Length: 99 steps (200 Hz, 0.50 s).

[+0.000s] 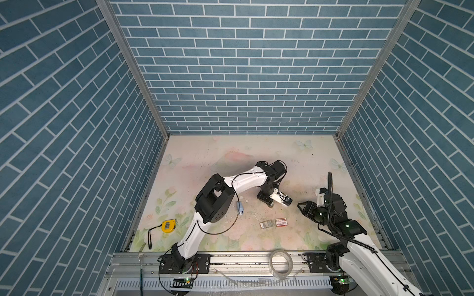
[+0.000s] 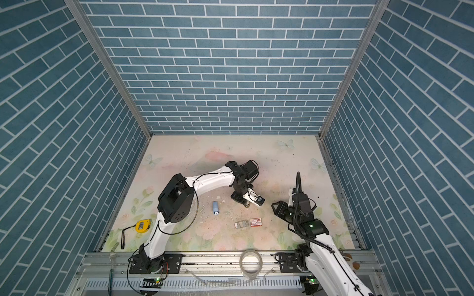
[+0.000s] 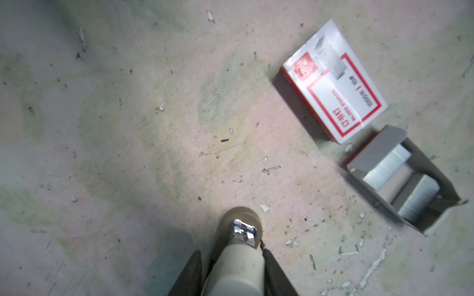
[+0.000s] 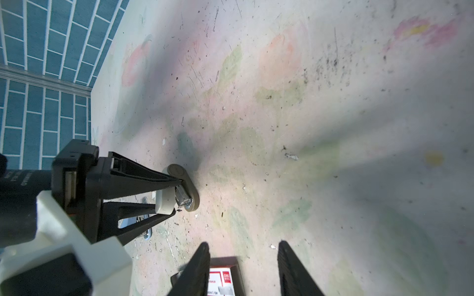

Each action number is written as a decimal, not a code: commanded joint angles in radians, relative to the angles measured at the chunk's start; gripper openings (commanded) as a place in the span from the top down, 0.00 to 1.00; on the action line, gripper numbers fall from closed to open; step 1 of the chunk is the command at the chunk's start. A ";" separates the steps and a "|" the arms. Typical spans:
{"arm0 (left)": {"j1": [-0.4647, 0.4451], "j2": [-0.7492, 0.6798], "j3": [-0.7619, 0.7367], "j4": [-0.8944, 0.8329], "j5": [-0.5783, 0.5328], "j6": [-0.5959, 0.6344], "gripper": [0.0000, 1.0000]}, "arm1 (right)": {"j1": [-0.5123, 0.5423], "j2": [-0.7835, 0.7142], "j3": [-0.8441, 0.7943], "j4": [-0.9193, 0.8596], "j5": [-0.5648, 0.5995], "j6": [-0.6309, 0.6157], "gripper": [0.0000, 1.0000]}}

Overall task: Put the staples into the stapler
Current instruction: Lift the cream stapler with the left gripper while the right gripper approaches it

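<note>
The staples (image 3: 387, 166) sat in two blocks in an open cardboard tray (image 3: 369, 151). It lay just beside the white-and-red box (image 3: 333, 82), apart from the stapler (image 3: 239, 269). The left gripper (image 4: 177, 197) was closing on the cream stapler, its brown base touching the table (image 1: 230, 159). The right gripper (image 4: 243, 243) hung to the right of the box, jaws wide, holding nothing.

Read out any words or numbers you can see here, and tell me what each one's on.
"1000": on the white-and-red box.
"10#": same box, beside it.
"STAPLES": same box, in small red print; the rest of that line is blurred.
Too small or blurred to read: the box's red logo and large red characters, and the yellow tape measure label.
</note>
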 commanded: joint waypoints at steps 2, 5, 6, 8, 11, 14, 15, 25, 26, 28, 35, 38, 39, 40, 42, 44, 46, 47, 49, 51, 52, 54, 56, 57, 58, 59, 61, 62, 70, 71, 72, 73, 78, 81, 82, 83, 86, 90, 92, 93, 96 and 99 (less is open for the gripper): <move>-0.004 -0.038 -0.021 -0.012 0.000 0.006 0.65 | -0.003 0.004 0.021 0.011 -0.008 -0.013 0.56; -0.005 -0.039 -0.021 -0.011 -0.001 0.007 0.65 | -0.004 0.005 0.022 0.011 -0.008 -0.013 0.56; -0.005 -0.039 -0.021 -0.010 -0.001 0.006 0.65 | -0.003 0.006 0.021 0.012 -0.008 -0.013 0.56; -0.004 -0.038 -0.022 -0.010 0.000 0.006 0.66 | -0.003 0.007 0.021 0.012 -0.008 -0.014 0.56; -0.004 -0.040 -0.022 -0.010 0.001 0.006 0.66 | -0.003 0.009 0.022 0.012 -0.008 -0.014 0.56; -0.004 -0.040 -0.023 -0.010 0.002 0.005 0.67 | -0.003 0.009 0.022 0.012 -0.010 -0.015 0.56; -0.005 -0.040 -0.022 -0.010 0.002 0.004 0.67 | -0.003 0.010 0.022 0.012 -0.010 -0.016 0.56; -0.003 -0.042 -0.022 -0.010 0.004 0.000 0.69 | -0.003 0.018 0.025 0.015 -0.015 -0.018 0.56; -0.003 -0.043 -0.022 -0.010 0.004 0.000 0.69 | -0.003 0.019 0.025 0.015 -0.016 -0.018 0.56; -0.003 -0.043 -0.023 -0.011 0.006 0.000 0.70 | -0.003 0.021 0.024 0.016 -0.017 -0.019 0.56; -0.003 -0.045 -0.024 -0.013 0.008 -0.003 0.72 | -0.003 0.029 0.027 0.018 -0.022 -0.020 0.56; -0.003 -0.045 -0.024 -0.013 0.010 -0.005 0.73 | -0.003 0.032 0.027 0.019 -0.024 -0.021 0.56; -0.003 -0.045 -0.024 -0.014 0.010 -0.005 0.73 | -0.003 0.034 0.027 0.020 -0.025 -0.021 0.56; -0.003 -0.046 -0.024 -0.015 0.010 -0.006 0.74 | -0.003 0.034 0.027 0.020 -0.026 -0.022 0.56; -0.003 -0.046 -0.024 -0.015 0.012 -0.007 0.75 | -0.002 0.037 0.029 0.022 -0.028 -0.022 0.56; -0.003 -0.048 -0.024 -0.015 0.012 -0.009 0.76 | -0.003 0.039 0.030 0.025 -0.031 -0.022 0.56; -0.003 -0.048 -0.025 -0.015 0.013 -0.010 0.77 | -0.003 0.042 0.030 0.025 -0.033 -0.022 0.56; -0.003 -0.048 -0.024 -0.016 0.014 -0.012 0.77 | -0.003 0.043 0.029 0.026 -0.034 -0.022 0.56; -0.003 -0.049 -0.025 -0.017 0.015 -0.013 0.78 | -0.003 0.046 0.029 0.029 -0.037 -0.023 0.56; -0.003 -0.049 -0.025 -0.018 0.016 -0.014 0.79 | -0.003 0.049 0.030 0.032 -0.040 -0.024 0.56; -0.002 -0.049 -0.025 -0.018 0.016 -0.015 0.80 | -0.004 0.050 0.030 0.033 -0.042 -0.024 0.56; -0.002 -0.051 -0.025 -0.018 0.017 -0.018 0.81 | -0.003 0.053 0.030 0.035 -0.046 -0.024 0.56; -0.002 -0.052 -0.025 -0.019 0.019 -0.020 0.81 | -0.004 0.055 0.031 0.037 -0.050 -0.025 0.56; -0.002 -0.052 -0.025 -0.019 0.019 -0.021 0.81 | -0.003 0.058 0.031 0.041 -0.053 -0.025 0.56; -0.002 -0.052 -0.024 -0.020 0.020 -0.023 0.81 | -0.003 0.058 0.031 0.041 -0.053 -0.025 0.56; -0.001 -0.052 -0.024 -0.020 0.020 -0.023 0.82 | -0.003 0.060 0.031 0.044 -0.054 -0.025 0.57; 0.001 -0.054 -0.024 -0.021 0.022 -0.025 0.82 | -0.003 0.064 0.032 0.046 -0.059 -0.026 0.57; 0.000 -0.054 -0.024 -0.021 0.023 -0.027 0.82 | -0.003 0.066 0.033 0.048 -0.061 -0.027 0.57; 0.003 -0.058 -0.024 -0.023 0.028 -0.038 0.82 | -0.004 0.081 0.035 0.063 -0.081 -0.029 0.57; 0.003 -0.058 -0.025 -0.023 0.029 -0.040 0.82 | -0.003 0.082 0.036 0.065 -0.083 -0.029 0.57; 0.004 -0.058 -0.025 -0.024 0.030 -0.041 0.82 | -0.003 0.084 0.035 0.067 -0.085 -0.030 0.57; 0.004 -0.059 -0.024 -0.024 0.031 -0.043 0.82 | -0.003 0.087 0.036 0.069 -0.088 -0.030 0.57; 0.006 -0.062 -0.024 -0.025 0.037 -0.051 0.82 | -0.003 0.099 0.038 0.080 -0.105 -0.032 0.57; 0.008 -0.065 -0.025 -0.027 0.040 -0.056 0.82 | -0.003 0.108 0.039 0.089 -0.116 -0.033 0.57; 0.008 -0.066 -0.024 -0.026 0.041 -0.057 0.82 | -0.003 0.114 0.040 0.097 -0.122 -0.033 0.57; 0.009 -0.067 -0.024 -0.027 0.041 -0.060 0.82 | -0.003 0.114 0.040 0.097 -0.122 -0.033 0.57; 0.010 -0.070 -0.025 -0.028 0.044 -0.065 0.82 | -0.003 0.123 0.042 0.104 -0.135 -0.034 0.57; 0.012 -0.073 -0.024 -0.029 0.046 -0.073 0.83 | -0.003 0.135 0.043 0.121 -0.152 -0.035 0.57; 0.013 -0.075 -0.024 -0.030 0.048 -0.076 0.83 | -0.003 0.143 0.045 0.127 -0.159 -0.035 0.57; 0.013 -0.076 -0.024 -0.030 0.048 -0.076 0.83 | -0.003 0.146 0.046 0.131 -0.164 -0.036 0.57; 0.015 -0.079 -0.026 -0.029 0.049 -0.083 0.83 | -0.003 0.157 0.049 0.140 -0.177 -0.036 0.57; 0.016 -0.081 -0.026 -0.029 0.053 -0.089 0.83 | -0.004 0.169 0.053 0.150 -0.190 -0.037 0.57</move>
